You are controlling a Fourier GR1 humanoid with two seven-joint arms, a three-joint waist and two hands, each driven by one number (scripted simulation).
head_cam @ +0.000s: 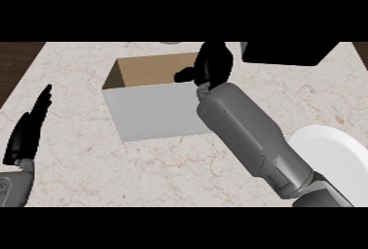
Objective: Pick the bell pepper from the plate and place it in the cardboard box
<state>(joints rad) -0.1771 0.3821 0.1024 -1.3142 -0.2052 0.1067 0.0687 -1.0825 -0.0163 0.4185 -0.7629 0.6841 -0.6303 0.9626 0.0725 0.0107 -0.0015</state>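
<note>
Pepper: not visible anywhere in the head view. None shows on the part of the plate (pixel 334 155) you can see at lower right, and none on the bit of inner wall showing inside the box (pixel 155 112). My guess is that it's under the right hand (pixel 213 61), hidden by it. Treat that as unconfirmed.

The right hand sits over the box's right rim, near the far right corner. You only get its back, so I can't tell how far it's closed or what it has. The forearm (pixel 244 131) runs diagonally, lower right to upper left, from beside the plate up to the box.

Key relation: the box opening lies to the hand's left and slightly toward the robot. The hand is on the rim line, not over the middle. If it does carry the pepper, you'd want a short shift left before letting go, or it could hit the rim or land outside, toward the dark block (pixel 287 52).

Box: open top up, pale front wall facing the robot, turned slightly off square. Pepper's pointing and long axis: can't tell.

Left hand (pixel 27 131) rests open at the left edge, fingers straight, well apart from the box. The right is far nearer.
</note>
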